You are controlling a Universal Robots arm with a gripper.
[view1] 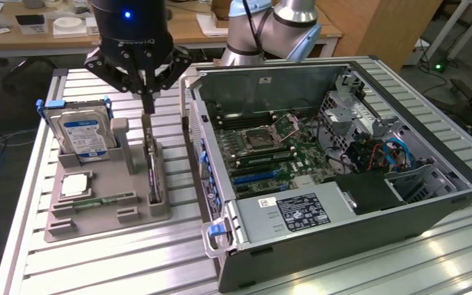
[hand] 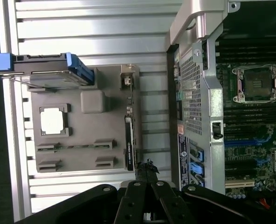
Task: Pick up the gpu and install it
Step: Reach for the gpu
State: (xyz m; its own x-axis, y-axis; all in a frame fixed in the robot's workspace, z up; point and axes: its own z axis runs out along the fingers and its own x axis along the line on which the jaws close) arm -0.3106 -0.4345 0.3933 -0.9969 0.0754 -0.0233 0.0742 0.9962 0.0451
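The gpu (view1: 152, 175) stands on edge in a slot along the side of the grey holder tray (view1: 96, 220) nearest the computer, its pale bracket strip rising at the far end. In the wrist view the gpu (hand: 129, 144) is a thin dark strip at the holder tray's (hand: 89, 144) edge. My gripper (view1: 147, 108) hangs just above the top of that bracket with its fingers shut together and nothing visibly between them; whether the tips touch the card I cannot tell. My gripper (hand: 146, 167) shows close beside the card's end in the wrist view.
The tray also holds a silver hard drive with blue label (view1: 84, 136), a CPU (view1: 74, 184) and a green memory stick (view1: 109, 199). On the exterior view's right lies the open computer case (view1: 219, 147) with its motherboard (view1: 260, 157). All rest on a ribbed metal table (view1: 105, 264).
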